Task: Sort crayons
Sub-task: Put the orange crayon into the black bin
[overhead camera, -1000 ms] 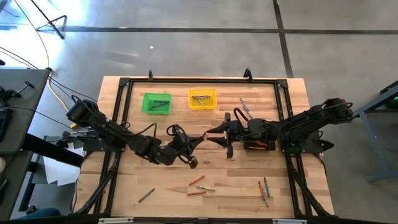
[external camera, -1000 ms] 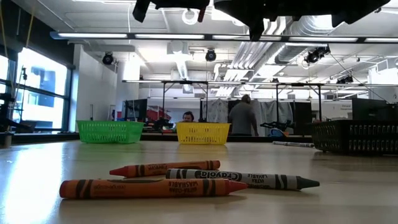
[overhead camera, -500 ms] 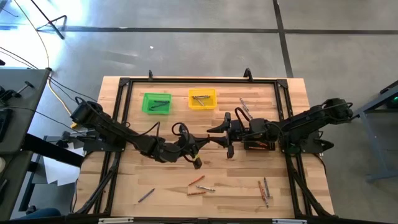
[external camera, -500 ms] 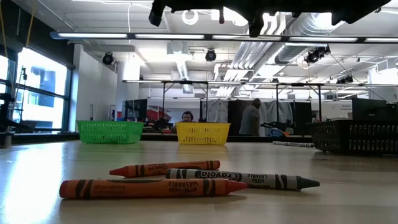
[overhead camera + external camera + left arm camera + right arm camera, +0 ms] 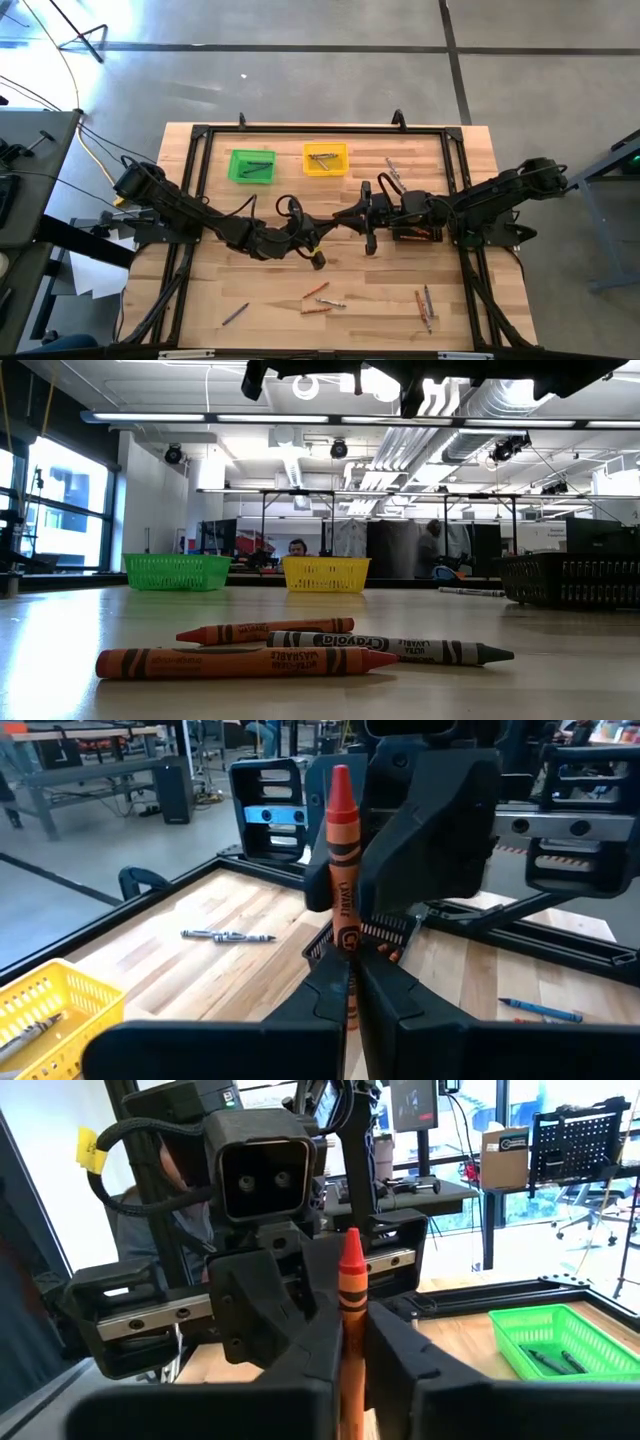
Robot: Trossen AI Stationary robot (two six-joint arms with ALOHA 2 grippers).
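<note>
- Both grippers meet above the middle of the wooden table [image 5: 215, 300], each pinching a single orange-red crayon [image 5: 343, 870].
- The left gripper [image 5: 318, 238] is clamped tight on it.
- The right gripper [image 5: 340, 222] is closed around it from the opposite side.
- Loose crayons [image 5: 318, 300] lie near the front edge.
- A green bin [image 5: 251, 166] and a yellow bin [image 5: 325, 158] sit at the far side, crayons inside.
</note>
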